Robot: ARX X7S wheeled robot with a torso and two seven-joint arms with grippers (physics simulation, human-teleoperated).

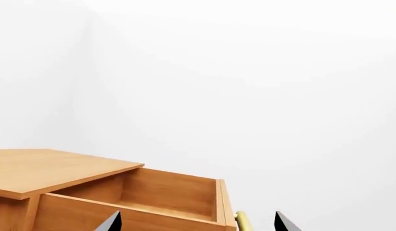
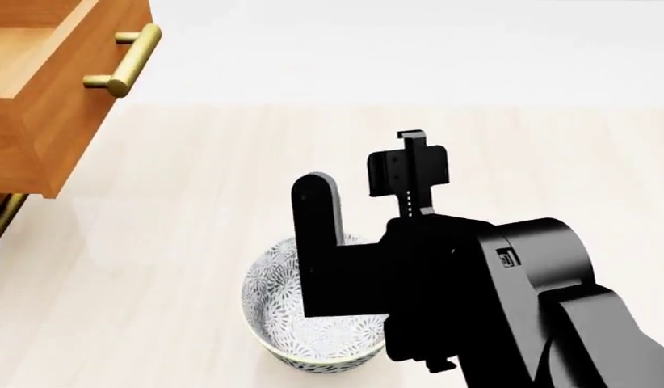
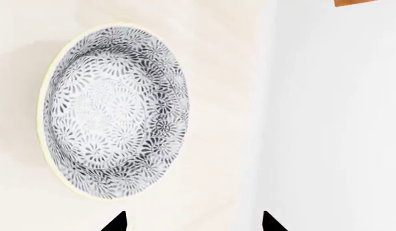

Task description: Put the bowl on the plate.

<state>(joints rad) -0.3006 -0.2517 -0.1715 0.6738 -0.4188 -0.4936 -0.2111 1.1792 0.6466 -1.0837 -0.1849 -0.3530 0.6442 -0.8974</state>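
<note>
The bowl (image 2: 310, 323), white with a dense grey-black floral pattern and a pale rim, stands on the pale wooden surface low in the head view, partly hidden by my right arm. The right wrist view shows its whole inside (image 3: 111, 110). My right gripper (image 2: 359, 190) hovers above the bowl's far side, open, and nothing lies between its fingertips (image 3: 192, 222). My left gripper (image 1: 198, 222) is open too, in front of a wooden drawer, and its black tip just shows at the left edge of the head view. The plate is out of view.
A wooden cabinet with an open drawer (image 2: 52, 89) and a brass bar handle (image 2: 128, 61) stands at the far left, with a second handle (image 2: 3, 214) lower down. The left wrist view shows the drawer's empty inside (image 1: 165, 192) and the handle (image 1: 243, 221). A white wall lies behind.
</note>
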